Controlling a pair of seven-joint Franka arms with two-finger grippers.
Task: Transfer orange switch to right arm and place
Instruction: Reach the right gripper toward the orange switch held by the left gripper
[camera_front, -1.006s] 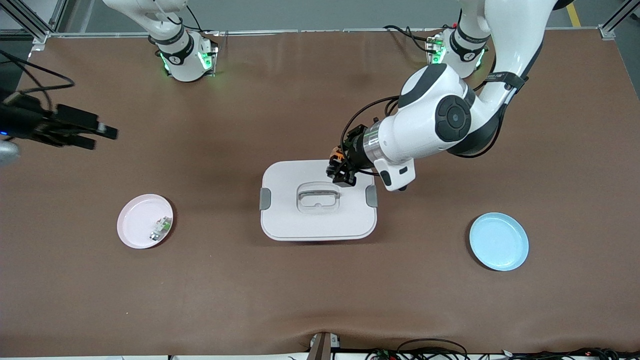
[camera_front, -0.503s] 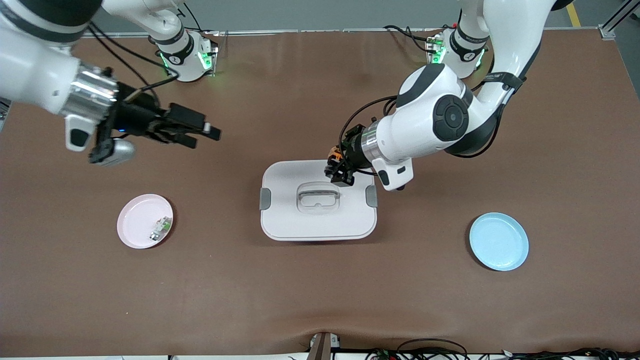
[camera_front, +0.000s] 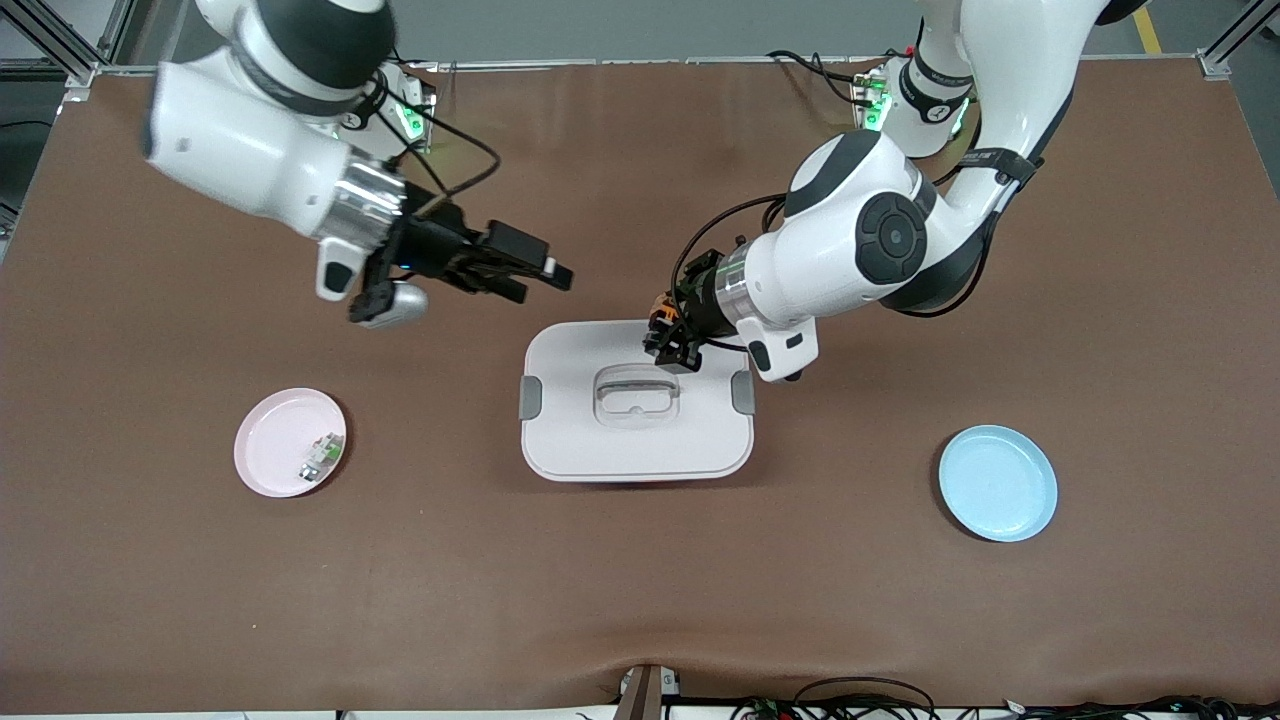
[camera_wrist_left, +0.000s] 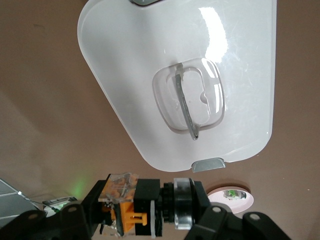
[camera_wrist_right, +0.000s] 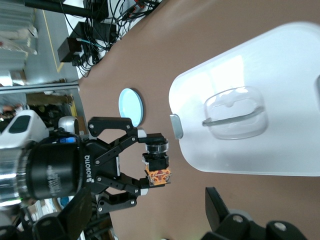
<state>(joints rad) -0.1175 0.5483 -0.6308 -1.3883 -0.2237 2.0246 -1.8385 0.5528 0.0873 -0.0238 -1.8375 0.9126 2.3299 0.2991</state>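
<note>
On the left gripper (camera_wrist_right: 145, 172) holding the orange switch (camera_wrist_right: 157, 164), "ROBOTIQ" reads.

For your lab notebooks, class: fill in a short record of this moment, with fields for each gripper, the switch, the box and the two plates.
left gripper: shut on the orange switch, over the white lidded box
right gripper: fingers open, holding nothing, over the table beside the box, toward the right arm's end
pink plate: toward the right arm's end, holds a small grey part with a green spot
blue plate: toward the left arm's end
handover: not yet done
</note>
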